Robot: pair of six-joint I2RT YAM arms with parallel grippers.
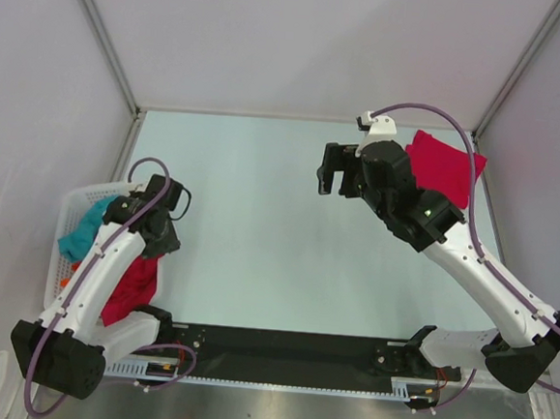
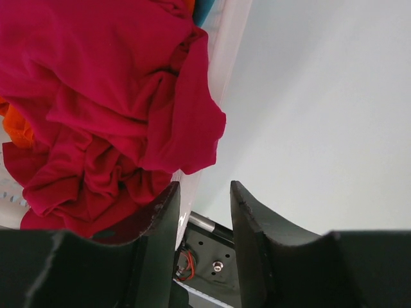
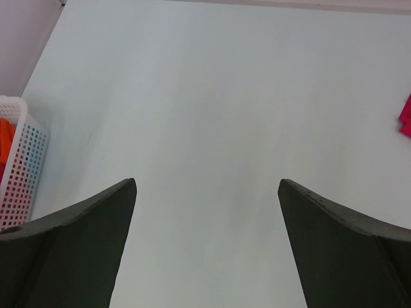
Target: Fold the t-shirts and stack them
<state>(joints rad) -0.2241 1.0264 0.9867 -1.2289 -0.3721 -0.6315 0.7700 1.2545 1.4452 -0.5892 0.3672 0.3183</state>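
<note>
While one folded t-shirt (image 1: pixel 445 167) lies far right on the table (image 1: pixel 250 217), a crumpled t-shirt (image 2: pixel 109 109) waits in the basket (image 1: pixel 75 198) by my left gripper (image 2: pixel 204 187), jaws apart, empty; my right gripper (image 3: pixel 207 183) gapes wide

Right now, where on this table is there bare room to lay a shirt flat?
The broad middle of the table, between the basket on the left and the right gripper, is bare, down to the black rail. Crowded: the basket, stuffed with a crumpled t-shirt, and the far right corner, where a folded t-shirt lies.
</note>
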